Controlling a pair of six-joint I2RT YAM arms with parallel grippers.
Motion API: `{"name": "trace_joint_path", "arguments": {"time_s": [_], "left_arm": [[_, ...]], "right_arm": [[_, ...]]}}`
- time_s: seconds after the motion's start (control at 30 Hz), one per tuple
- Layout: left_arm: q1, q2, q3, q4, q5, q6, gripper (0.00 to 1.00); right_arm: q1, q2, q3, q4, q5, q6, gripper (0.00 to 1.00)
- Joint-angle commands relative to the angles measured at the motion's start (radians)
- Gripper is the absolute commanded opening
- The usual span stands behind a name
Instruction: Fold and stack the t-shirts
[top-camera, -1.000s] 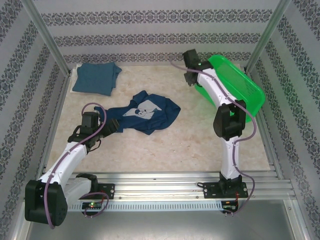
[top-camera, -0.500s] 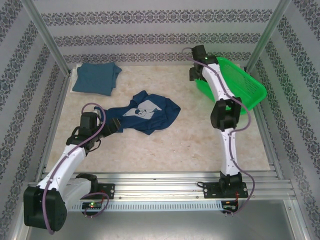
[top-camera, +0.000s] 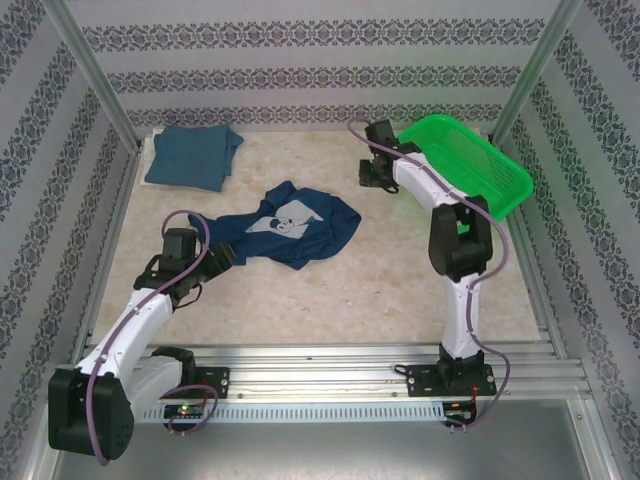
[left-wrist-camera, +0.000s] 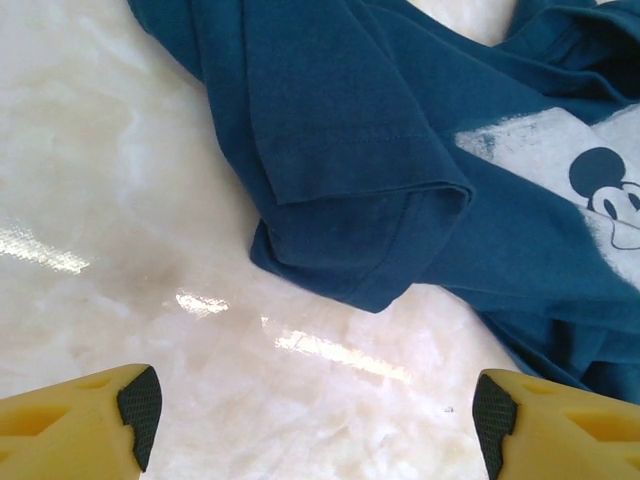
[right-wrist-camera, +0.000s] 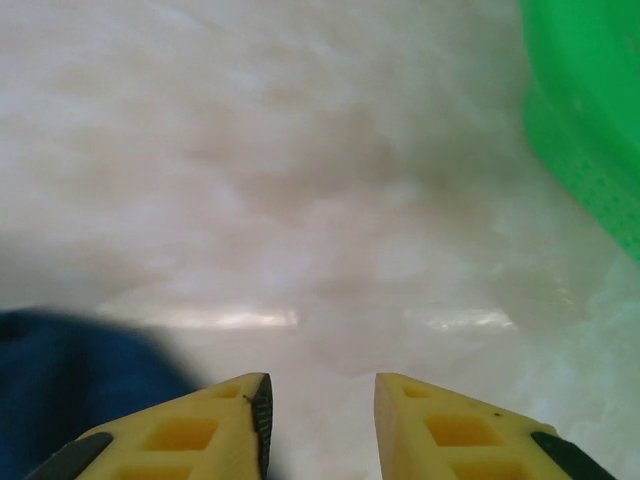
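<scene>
Navy t-shirt (left-wrist-camera: 380, 170) — white cartoon-mouse print (left-wrist-camera: 575, 170) — lies crumpled on marble table (left-wrist-camera: 100, 190).

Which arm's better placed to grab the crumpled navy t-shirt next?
Left, probably. The left gripper hangs open just short of a sleeve hem of the crumpled navy blue cloth t-shirt. The right gripper sits farther off, over bare table beside the green plastic mesh basket.

One navy t-shirt (top-camera: 290, 228), one teal t-shirt (top-camera: 192, 157) plus one white t-shirt, so three in all. Just one green basket (top-camera: 470, 165) and one desk (top-camera: 350, 290). Then two more: the left gripper (left-wrist-camera: 315, 410) and the right gripper (right-wrist-camera: 320, 400).
</scene>
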Motion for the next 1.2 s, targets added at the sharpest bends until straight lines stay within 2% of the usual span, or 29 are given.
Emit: {"name": "trace_joint_path", "arguments": {"time_s": [0.0,0.1,0.17,0.23,0.33,0.4,0.43,0.57,0.67,0.7,0.73,0.9,1.03,1.1,1.17], "left_arm": [[-0.001,0.055,0.007,0.063,-0.031,-0.018,0.8],[-0.001,0.137,0.041,0.122,-0.043,-0.014,0.79],[0.0,0.175,0.044,0.191,-0.06,-0.019,0.82],[0.0,0.222,0.055,0.246,-0.062,-0.014,0.84],[-0.001,0.309,0.104,0.283,-0.034,-0.009,0.86],[-0.001,0.353,0.127,0.314,-0.034,-0.006,0.89],[-0.001,0.37,0.14,0.319,-0.036,-0.007,0.9],[0.0,0.42,0.191,0.318,-0.04,0.002,0.92],[-0.001,0.472,0.251,0.284,-0.031,0.019,0.91],[-0.002,0.492,0.271,0.273,-0.026,0.022,0.89],[-0.004,0.513,0.286,0.264,-0.023,0.028,0.82],[-0.005,0.633,0.341,0.245,0.037,0.057,0.37],[-0.004,0.657,0.336,0.216,0.03,0.071,0.17],[0.0,0.628,0.315,0.211,-0.002,0.083,0.02],[0.006,0.602,0.3,0.215,-0.011,0.087,0.0]], "right_arm": [[-0.072,0.064,0.076,-0.006,0.083,0.019,0.33],[-0.126,0.116,0.142,-0.018,0.147,0.004,0.36],[-0.174,0.141,0.196,-0.03,0.124,0.004,0.38],[-0.202,0.161,0.255,-0.056,0.158,-0.006,0.43],[-0.217,0.187,0.354,-0.107,0.108,-0.032,0.5],[-0.192,0.17,0.369,-0.139,0.029,-0.065,0.55],[-0.173,0.138,0.334,-0.13,0.009,-0.076,0.57],[-0.077,-0.139,-0.079,0.085,-0.101,-0.051,0.67],[-0.032,-0.292,-0.309,0.157,-0.18,0.025,0.68],[-0.015,-0.322,-0.362,0.17,-0.179,0.041,0.69],[0.002,-0.336,-0.395,0.174,-0.172,0.052,0.69],[0.055,-0.279,-0.453,0.218,-0.238,0.096,0.67],[0.1,-0.335,-0.562,0.285,-0.257,0.145,0.66],[0.165,-0.39,-0.616,0.284,-0.252,0.146,0.67],[0.232,-0.435,-0.665,0.283,-0.219,0.172,0.69]]}}
